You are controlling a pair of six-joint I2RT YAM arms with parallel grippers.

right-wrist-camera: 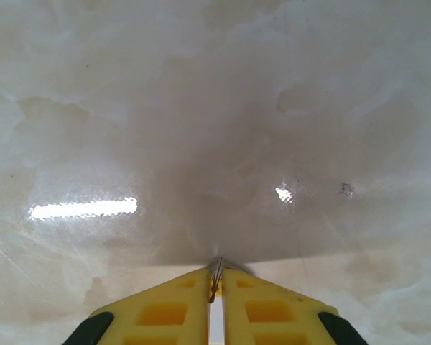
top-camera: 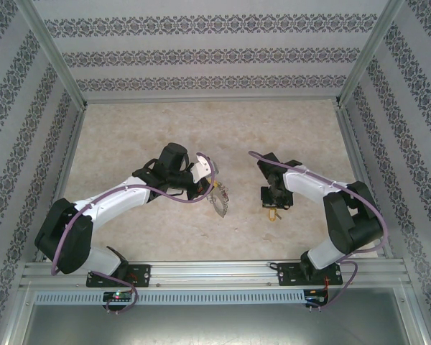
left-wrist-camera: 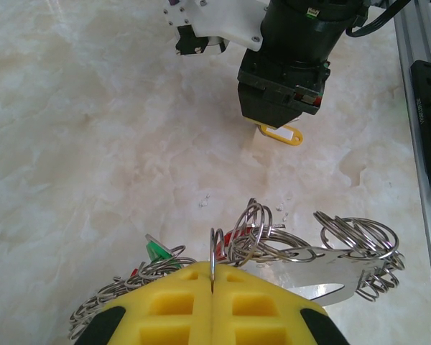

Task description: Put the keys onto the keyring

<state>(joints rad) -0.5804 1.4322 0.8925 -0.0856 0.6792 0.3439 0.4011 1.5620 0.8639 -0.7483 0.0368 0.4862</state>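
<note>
Bristling with coiled wire loops, silver keyring, green tag alongside

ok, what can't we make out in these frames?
- Top external: keyring and yellow-tagged key too small; key count unreadable.
- Left wrist: the left gripper covers the keyring's near arc, and the bottom edge crops the rest. The right gripper hides the yellow-tagged key's blade.
- Right wrist: the right gripper hides all but a sliver of what it pinches.
</note>
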